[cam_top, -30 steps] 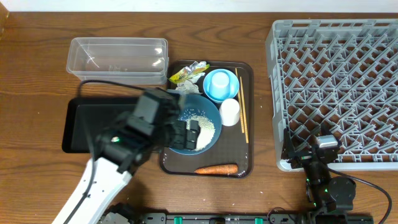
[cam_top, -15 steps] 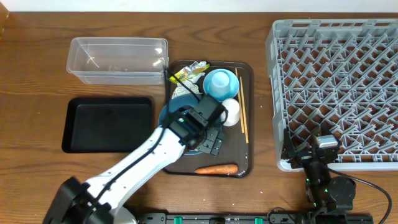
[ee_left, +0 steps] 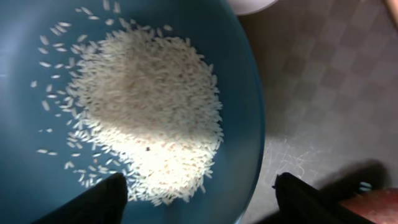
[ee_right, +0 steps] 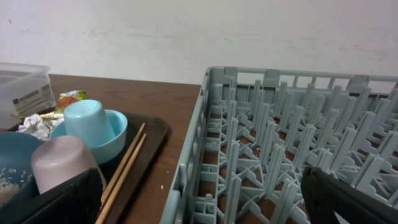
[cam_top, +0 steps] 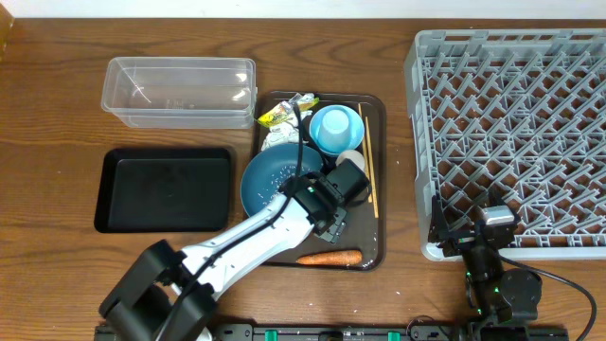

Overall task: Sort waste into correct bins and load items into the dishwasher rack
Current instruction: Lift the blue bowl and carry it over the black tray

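Observation:
My left gripper [cam_top: 333,204] hangs open over the right rim of the dark-blue bowl [cam_top: 275,180]. In the left wrist view one finger sits inside the bowl [ee_left: 242,93] beside the rice [ee_left: 143,106] and the other outside, over the brown tray; neither touches the rim. The white cup [cam_top: 351,161], the light-blue bowl [cam_top: 329,131] and the chopsticks [cam_top: 365,152] lie just beyond. A carrot [cam_top: 329,257] lies at the tray's front, the wrapper [cam_top: 284,112] and napkin [cam_top: 279,135] at its back. My right gripper [ee_right: 199,208] rests open and empty by the rack [cam_top: 511,123].
The clear tub [cam_top: 180,90] stands at the back left, the black tray [cam_top: 163,189] in front of it. The brown serving tray [cam_top: 369,242] lies between them and the rack. My left arm crosses the table's front towards the tray.
My left gripper has swung right across the dark-blue bowl to its right rim, and its jaws have narrowed a little. The right arm has not moved.

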Available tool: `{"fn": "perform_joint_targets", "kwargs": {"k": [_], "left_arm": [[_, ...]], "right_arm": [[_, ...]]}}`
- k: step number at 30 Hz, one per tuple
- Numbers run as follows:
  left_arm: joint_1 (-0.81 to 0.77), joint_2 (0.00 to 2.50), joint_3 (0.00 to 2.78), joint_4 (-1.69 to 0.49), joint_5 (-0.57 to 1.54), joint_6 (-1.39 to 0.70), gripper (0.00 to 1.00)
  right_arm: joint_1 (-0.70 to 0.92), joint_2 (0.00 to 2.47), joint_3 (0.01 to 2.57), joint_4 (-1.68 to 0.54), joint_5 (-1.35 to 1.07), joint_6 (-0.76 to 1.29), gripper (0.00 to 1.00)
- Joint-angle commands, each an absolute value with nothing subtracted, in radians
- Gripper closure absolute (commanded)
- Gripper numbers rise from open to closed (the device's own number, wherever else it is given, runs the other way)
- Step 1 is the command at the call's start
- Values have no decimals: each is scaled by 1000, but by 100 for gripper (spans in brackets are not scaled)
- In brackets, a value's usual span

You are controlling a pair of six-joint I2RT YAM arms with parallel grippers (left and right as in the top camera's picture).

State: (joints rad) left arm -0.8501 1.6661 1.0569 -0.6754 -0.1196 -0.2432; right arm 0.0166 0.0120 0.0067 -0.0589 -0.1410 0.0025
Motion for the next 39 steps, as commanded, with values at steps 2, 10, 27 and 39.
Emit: {"fn": "perform_joint_targets", "kwargs": {"k": [2,10,27,39], "left_arm": [[-863,1709,1067,-669,-142,-248,25],[-863,1740,1065,-664,-135,-263,36],[-864,1745,1037,-650,-52,-263,62],[-864,1745,1038,-657,-52,-264,81]], "right_arm": [[5,7,6,-63,-139,-9,1],[5,7,6,-63,-139,-9,1],[5,10,6,-63,-139,-9,1],[5,11,6,-63,-139,-9,1]]}}
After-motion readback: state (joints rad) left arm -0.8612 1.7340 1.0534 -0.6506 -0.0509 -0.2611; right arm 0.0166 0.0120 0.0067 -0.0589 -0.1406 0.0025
